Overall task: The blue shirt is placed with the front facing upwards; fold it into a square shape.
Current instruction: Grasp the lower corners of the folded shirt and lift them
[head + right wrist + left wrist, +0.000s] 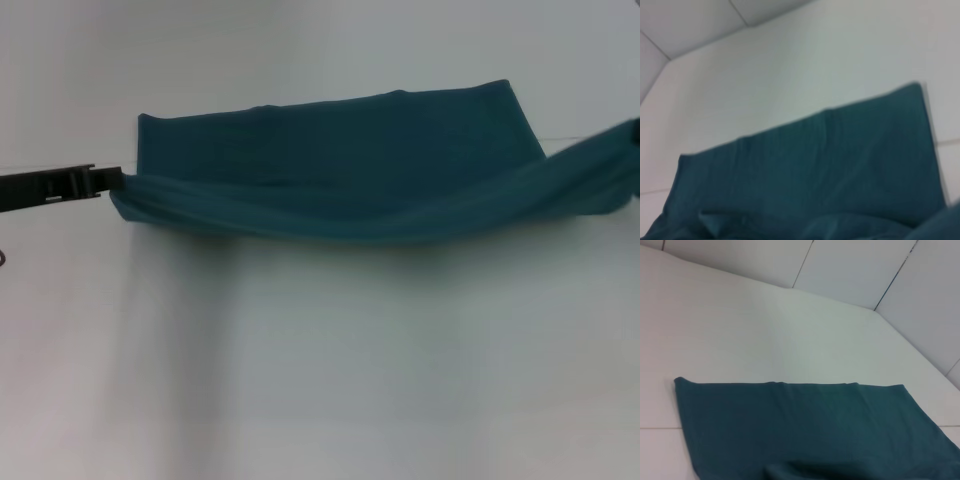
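Left hand [112, 181] at 9 o'clock and right hand [634, 135] at 3 each grip the blue shirt [340, 150]'s near hem; carry both level toward 12.

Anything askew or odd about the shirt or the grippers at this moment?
Nothing looks damaged. The blue shirt lies as a wide band, its near edge lifted and sagging between the left gripper at one end and the right edge of the head view, where the right gripper is out of sight. That suits a fold in progress.

table [320, 380]: white, seamed | wall panels [855, 270]: pale, dark joints, behind table
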`<control>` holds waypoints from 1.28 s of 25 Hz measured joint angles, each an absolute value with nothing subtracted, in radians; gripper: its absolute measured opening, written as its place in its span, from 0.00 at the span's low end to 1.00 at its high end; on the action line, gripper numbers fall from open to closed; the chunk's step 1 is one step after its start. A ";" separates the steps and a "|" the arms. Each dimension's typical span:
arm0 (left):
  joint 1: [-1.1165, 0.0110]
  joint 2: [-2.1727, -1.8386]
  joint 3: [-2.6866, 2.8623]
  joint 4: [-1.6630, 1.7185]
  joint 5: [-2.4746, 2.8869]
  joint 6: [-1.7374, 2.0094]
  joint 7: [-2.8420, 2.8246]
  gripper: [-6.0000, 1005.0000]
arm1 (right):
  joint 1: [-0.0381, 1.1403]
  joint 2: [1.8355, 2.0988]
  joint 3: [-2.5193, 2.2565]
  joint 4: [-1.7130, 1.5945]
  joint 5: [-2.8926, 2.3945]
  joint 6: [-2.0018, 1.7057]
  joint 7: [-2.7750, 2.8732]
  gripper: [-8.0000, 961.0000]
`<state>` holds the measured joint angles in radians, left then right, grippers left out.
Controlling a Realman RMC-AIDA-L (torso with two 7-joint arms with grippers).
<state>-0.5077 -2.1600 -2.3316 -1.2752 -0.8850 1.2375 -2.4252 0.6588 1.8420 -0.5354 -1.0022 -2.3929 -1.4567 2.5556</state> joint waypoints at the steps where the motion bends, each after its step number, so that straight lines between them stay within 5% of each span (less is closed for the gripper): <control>1: -0.506 -2.160 -2.332 -1.274 -0.885 1.237 -2.425 0.04 | 0.654 1.842 -0.531 -1.007 -2.386 -1.460 2.555 0.05; 6: -0.524 -2.154 -2.352 -1.279 -0.885 1.243 -2.427 0.04 | 0.662 1.823 -0.505 -1.014 -2.378 -1.468 2.558 0.05; 21: -0.535 -2.153 -2.362 -1.293 -0.885 1.256 -2.428 0.04 | 0.691 1.832 -0.518 -1.027 -2.414 -1.484 2.560 0.05; 32: -0.422 -2.163 -2.362 -1.332 -0.953 1.377 -2.419 0.04 | 0.539 1.853 -0.478 -1.075 -2.329 -1.624 2.550 0.05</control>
